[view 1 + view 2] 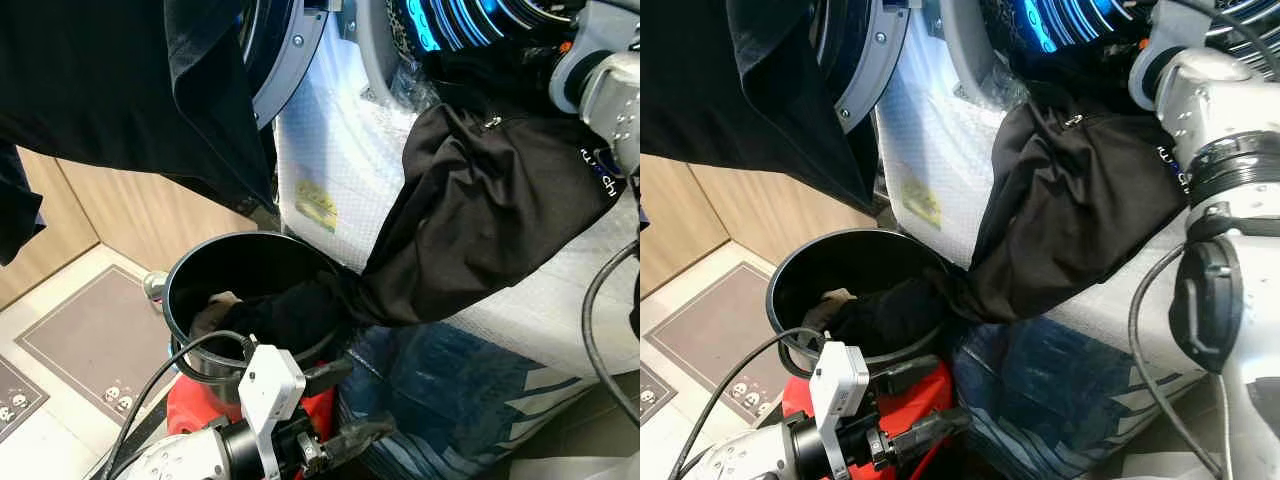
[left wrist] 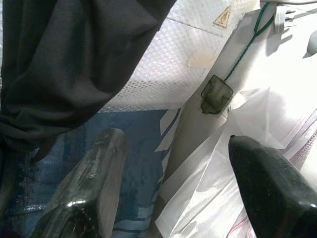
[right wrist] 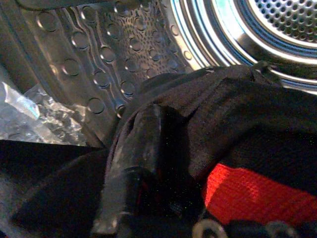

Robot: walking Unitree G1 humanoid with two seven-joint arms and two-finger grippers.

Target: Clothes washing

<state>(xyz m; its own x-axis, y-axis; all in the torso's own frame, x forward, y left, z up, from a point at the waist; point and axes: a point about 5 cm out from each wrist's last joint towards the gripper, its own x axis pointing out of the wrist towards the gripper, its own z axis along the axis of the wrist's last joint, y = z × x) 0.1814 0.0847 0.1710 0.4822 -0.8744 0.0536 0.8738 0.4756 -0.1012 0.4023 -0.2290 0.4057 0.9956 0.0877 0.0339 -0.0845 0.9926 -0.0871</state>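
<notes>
One black garment (image 1: 470,210) is trailing from the black bucket (image 1: 190,270) up into the washer drum (image 3: 237,29), where the right gripper (image 3: 163,163) is pinching its cloth, while the left gripper (image 2: 173,183) is hanging wide apart and empty beside the bucket.

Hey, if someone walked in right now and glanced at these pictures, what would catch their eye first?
Probably the black garment, stretched from the washing machine's drum at the top right down into the dark laundry bucket on the floor. The right hand is at the drum mouth, closed on that cloth with a patch of red showing beside it. The left hand waits low beside the bucket, fingers open and holding nothing.
</notes>
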